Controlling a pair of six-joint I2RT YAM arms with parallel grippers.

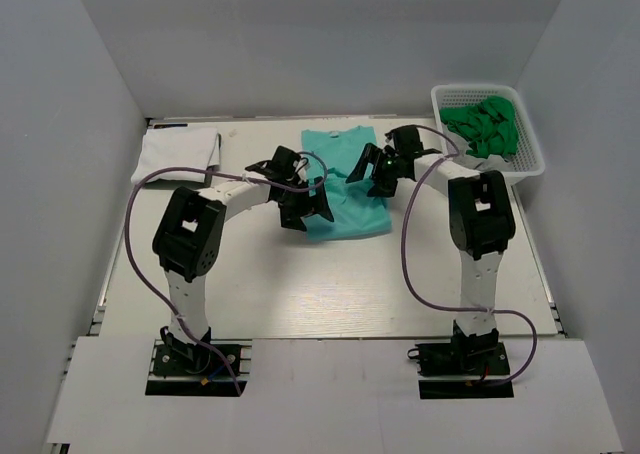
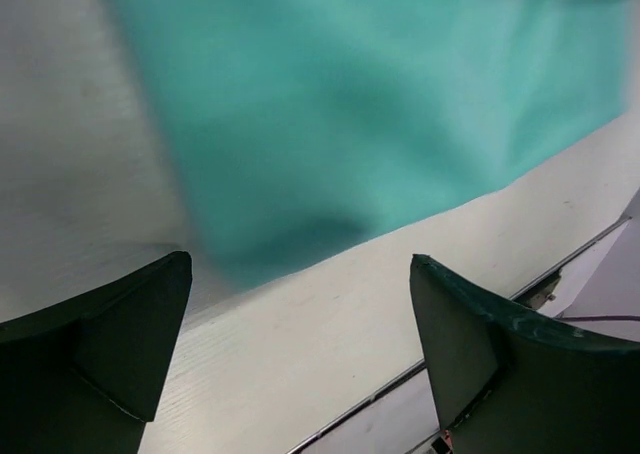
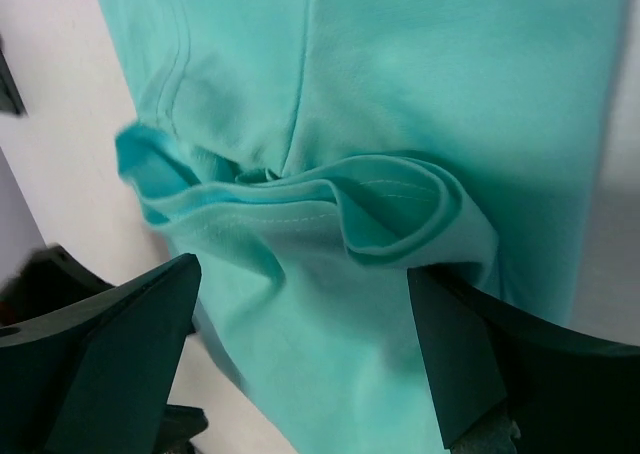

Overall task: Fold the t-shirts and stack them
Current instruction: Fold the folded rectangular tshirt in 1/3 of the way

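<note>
Left tool (image 1: 304,210) and right tool (image 1: 373,175), both spread wide.

The teal shirt (image 1: 345,202) is blurred in the left wrist view and runs past the top edge; the left fingers (image 2: 110,334) and right fingers (image 3: 480,354) are cut off below; the green things (image 1: 485,126) in the basket (image 1: 522,171) are too small to name.

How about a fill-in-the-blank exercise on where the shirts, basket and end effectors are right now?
The white t-shirt lies folded at the far ____ corner of the table. The items in the basket are coloured ____. The left end effector and the right end effector hover over the teal t-shirt with jaws ____.
Missing words: left; green; open.
</note>
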